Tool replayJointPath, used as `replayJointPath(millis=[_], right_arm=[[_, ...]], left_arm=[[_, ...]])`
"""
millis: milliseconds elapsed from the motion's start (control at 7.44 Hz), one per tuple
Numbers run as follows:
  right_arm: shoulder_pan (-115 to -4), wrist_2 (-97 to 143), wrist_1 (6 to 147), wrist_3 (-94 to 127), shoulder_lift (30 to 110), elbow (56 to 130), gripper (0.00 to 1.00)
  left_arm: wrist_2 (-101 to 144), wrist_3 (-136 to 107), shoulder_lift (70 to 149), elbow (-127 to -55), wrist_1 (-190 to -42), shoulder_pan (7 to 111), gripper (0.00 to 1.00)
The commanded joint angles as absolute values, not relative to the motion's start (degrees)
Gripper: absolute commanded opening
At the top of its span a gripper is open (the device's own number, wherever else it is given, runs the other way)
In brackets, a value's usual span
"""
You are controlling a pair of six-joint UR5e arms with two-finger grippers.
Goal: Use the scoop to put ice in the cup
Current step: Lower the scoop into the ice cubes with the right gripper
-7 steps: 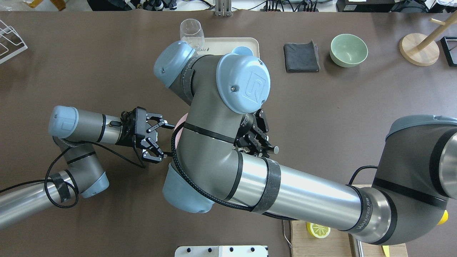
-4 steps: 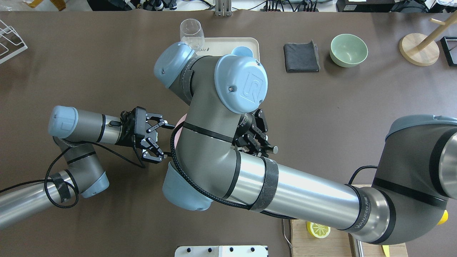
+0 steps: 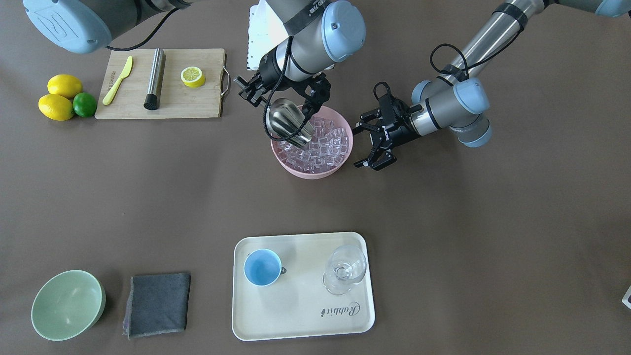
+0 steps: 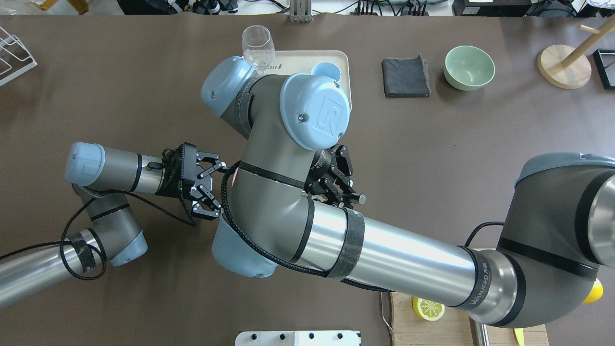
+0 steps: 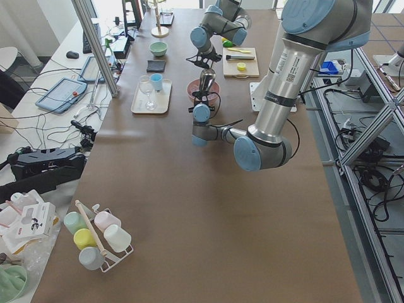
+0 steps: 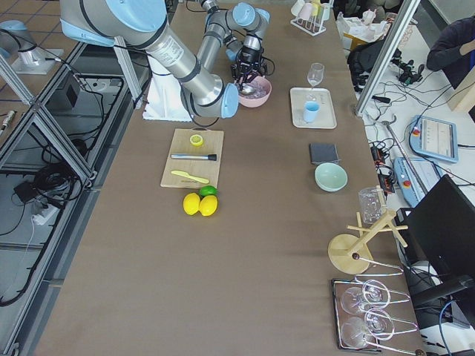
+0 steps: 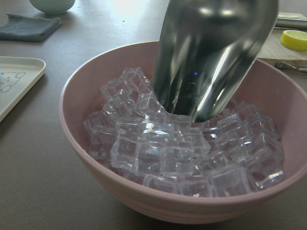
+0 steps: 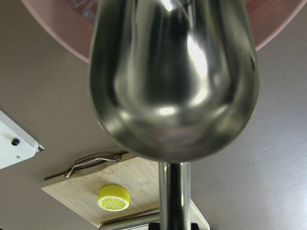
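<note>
- While the right claw (image 3: 283, 96) pinches the scoop (image 3: 287, 123) by its handle, the trough dips below it into the ice (image 3: 328, 145) in the pink bowl (image 3: 315, 172).
- Left claw (image 3: 364, 145) is spread, just beside that bowl.
- Cup (image 3: 262, 266) stands on a tray (image 3: 300, 320), well apart from both.

Long brown table (image 5: 177, 208) spans the room. White side bench (image 5: 63, 66) alongside, strewn with cables. Aluminium frame post (image 5: 96, 47) at the table's edge. Tiled floor (image 6: 30, 245). Lighting bright, even.

A robotics lab: teach pendants (image 5: 60, 95), loose cables (image 5: 38, 129) and an aluminium strut (image 5: 96, 47) at nine o'clock of the long worktop (image 5: 189, 240).
</note>
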State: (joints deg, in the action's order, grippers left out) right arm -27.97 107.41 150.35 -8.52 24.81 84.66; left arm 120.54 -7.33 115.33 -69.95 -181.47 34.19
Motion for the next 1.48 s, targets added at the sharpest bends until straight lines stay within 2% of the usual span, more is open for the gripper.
replayJointPath(millis=[0, 1344], right_arm=[[-27.9, 107.5, 148.0, -7.3, 23.0, 80.8, 0.00], [-27.9, 108.6, 137.4, -4.9, 24.6, 80.1, 0.00]], left_arm=[[120.6, -8.3, 115.4, -70.0, -182.1, 34.2, 0.98], [120.7, -8.3, 115.3, -70.0, -182.6, 34.2, 0.98]])
